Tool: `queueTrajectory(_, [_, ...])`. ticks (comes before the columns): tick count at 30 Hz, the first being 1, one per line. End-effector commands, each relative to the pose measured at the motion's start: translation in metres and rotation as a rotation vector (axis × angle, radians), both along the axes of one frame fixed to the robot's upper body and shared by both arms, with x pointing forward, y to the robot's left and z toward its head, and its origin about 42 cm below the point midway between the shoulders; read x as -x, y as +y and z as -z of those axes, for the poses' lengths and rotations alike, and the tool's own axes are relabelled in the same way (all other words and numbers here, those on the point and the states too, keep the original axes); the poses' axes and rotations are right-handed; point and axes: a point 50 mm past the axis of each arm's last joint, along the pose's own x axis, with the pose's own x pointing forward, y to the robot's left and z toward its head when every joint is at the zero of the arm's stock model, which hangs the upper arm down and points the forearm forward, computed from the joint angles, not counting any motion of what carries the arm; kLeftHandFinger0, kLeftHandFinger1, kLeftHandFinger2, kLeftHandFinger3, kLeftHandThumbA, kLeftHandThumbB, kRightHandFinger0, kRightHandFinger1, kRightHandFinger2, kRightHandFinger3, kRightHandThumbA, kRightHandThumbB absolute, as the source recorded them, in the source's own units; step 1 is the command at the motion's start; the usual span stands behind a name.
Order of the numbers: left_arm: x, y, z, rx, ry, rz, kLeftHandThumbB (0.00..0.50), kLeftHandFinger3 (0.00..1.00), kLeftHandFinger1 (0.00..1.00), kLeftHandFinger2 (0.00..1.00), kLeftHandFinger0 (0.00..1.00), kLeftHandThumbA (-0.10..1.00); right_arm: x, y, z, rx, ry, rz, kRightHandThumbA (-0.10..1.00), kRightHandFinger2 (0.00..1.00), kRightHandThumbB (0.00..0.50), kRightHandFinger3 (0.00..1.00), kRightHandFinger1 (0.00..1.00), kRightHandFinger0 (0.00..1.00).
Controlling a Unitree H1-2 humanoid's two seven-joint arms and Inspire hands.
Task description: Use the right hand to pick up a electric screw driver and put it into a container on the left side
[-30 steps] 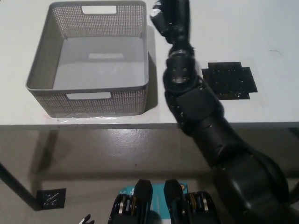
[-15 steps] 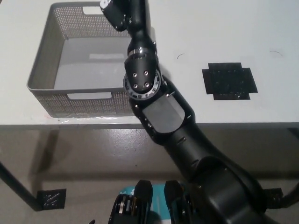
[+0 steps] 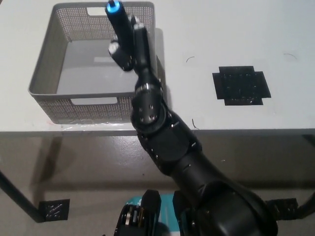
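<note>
So on the left there's the grey perforated plastic basket with cut-out handles (image 3: pixel 43 69), sitting on the white table (image 3: pixel 236 34) near its front edge. Over its right half is the black right hand (image 3: pixel 129 45), fingers wrapped around the black electric screwdriver with a glowing blue tip (image 3: pixel 118 19), which pokes up above the basket's far right part. Further right, well apart from the basket, a black square patch (image 3: pixel 241 85) lies flat on the tabletop. The left hand isn't visible.

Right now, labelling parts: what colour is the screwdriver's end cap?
Blue, on the electric screwdriver, head view.
</note>
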Motion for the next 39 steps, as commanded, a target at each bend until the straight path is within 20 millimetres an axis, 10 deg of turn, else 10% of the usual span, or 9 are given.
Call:
queueTrajectory(1, [-0.002, 0.003, -0.007, -0.018, -0.06, 0.039, 0.0, 1.0, 1.0, 0.95, 1.0, 1.0, -0.002, 0.009, -0.02, -0.007, -0.1, -0.034, -0.1, 0.7, 0.086, 0.79, 0.31, 0.0])
queueTrajectory(15, [-0.01, -0.005, -0.011, -0.014, -0.045, 0.081, 0.0, 1.0, 0.99, 0.89, 1.0, 1.0, -0.01, -0.02, 0.002, -0.087, -0.024, -0.045, -0.1, 0.84, 0.13, 0.9, 0.42, 0.04])
queueTrajectory(21, [-0.008, -0.006, -0.009, -0.016, -0.052, 0.093, 0.02, 1.0, 0.96, 0.87, 0.98, 1.0, -0.007, -0.023, 0.006, -0.068, -0.023, -0.185, 0.62, 1.0, 0.299, 1.0, 1.0, 1.0])
queueTrajectory(39, [-0.008, -0.007, -0.01, -0.033, -0.064, 0.121, 0.0, 1.0, 0.89, 0.84, 0.91, 1.0, -0.014, -0.044, -0.003, -0.047, -0.015, -0.24, 0.86, 1.0, 0.288, 1.0, 1.0, 1.0])
